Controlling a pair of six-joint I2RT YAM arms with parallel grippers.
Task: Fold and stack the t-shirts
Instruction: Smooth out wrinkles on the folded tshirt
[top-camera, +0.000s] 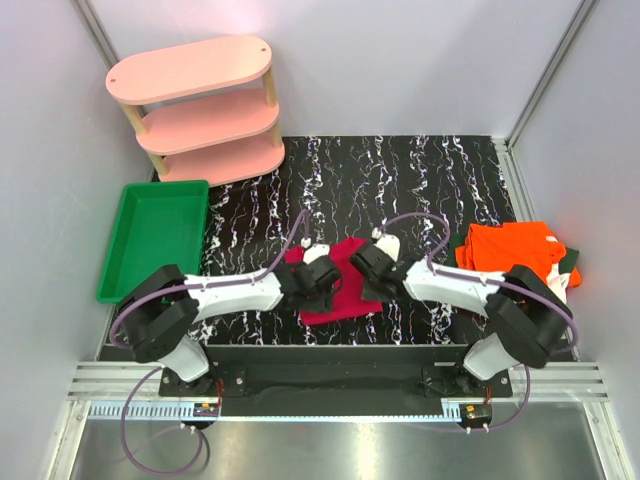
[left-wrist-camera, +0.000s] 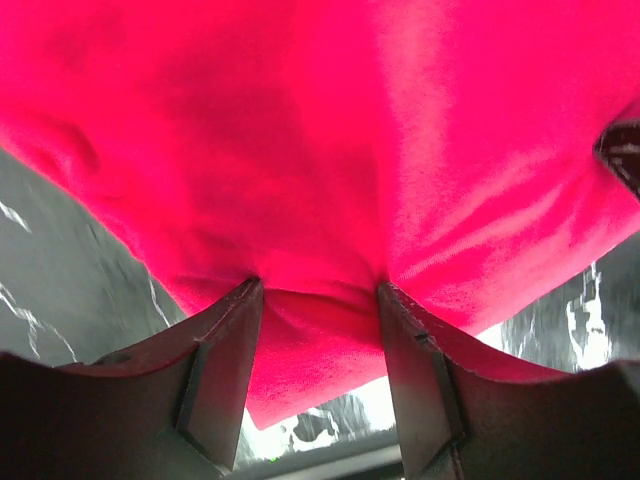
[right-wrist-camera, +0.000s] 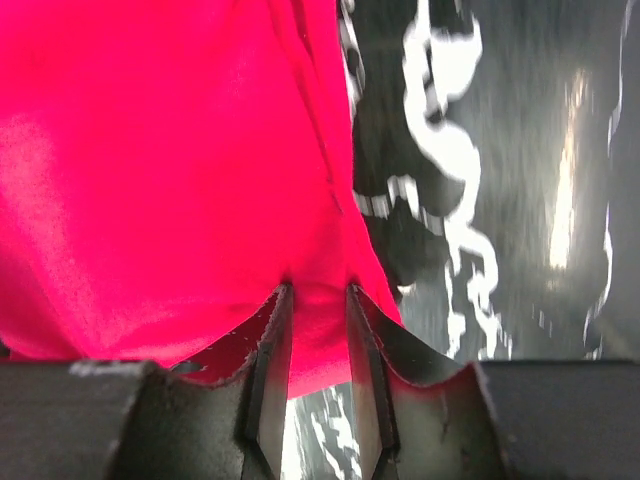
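On the black table (top-camera: 400, 180), seen from above, the red shirt (top-camera: 338, 292) lies between the left pincer (top-camera: 325, 280) and the right pincer (top-camera: 368, 275), and the orange shirt (top-camera: 505, 250) sits well off to the right of the right one. In the left wrist view, the left pincer (left-wrist-camera: 318, 290) is partly closed on a thick fold of the red shirt (left-wrist-camera: 330, 150), and the rest of the cloth spreads out ahead of its tips. In the right wrist view, the right pincer (right-wrist-camera: 317, 290) is nearly closed, nipping the edge of the red shirt (right-wrist-camera: 150, 180), with most of the cloth ahead and to its left.
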